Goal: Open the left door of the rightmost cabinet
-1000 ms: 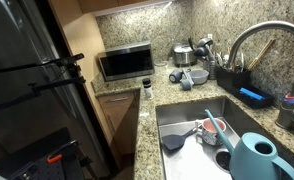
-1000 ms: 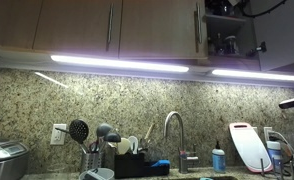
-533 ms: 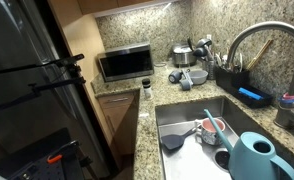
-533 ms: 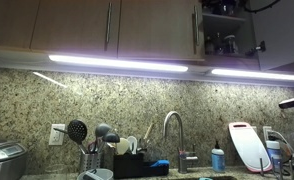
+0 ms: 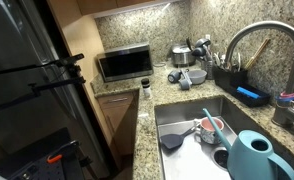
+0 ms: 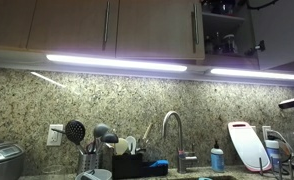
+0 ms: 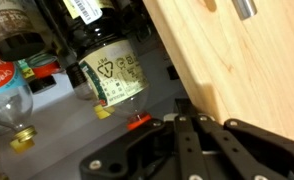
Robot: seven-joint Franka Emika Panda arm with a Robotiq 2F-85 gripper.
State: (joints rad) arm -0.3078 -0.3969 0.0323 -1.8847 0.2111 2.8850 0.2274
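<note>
Wrist view: pale wooden cabinet door [image 7: 232,70] fills the upper right of the frame, its metal handle [image 7: 245,8] at the top edge. Left of it are shelves with a labelled bottle [image 7: 112,75] and a clear bottle with a gold cap [image 7: 12,105], both appearing upside down. The gripper [image 7: 187,150] is a black linkage along the bottom – fingertips out of sight, so spread cannot be told. In an exterior view the rightmost cabinet [image 6: 227,40] stands open at upper right – jars visible inside, above the faucet [image 6: 172,130].
</note>
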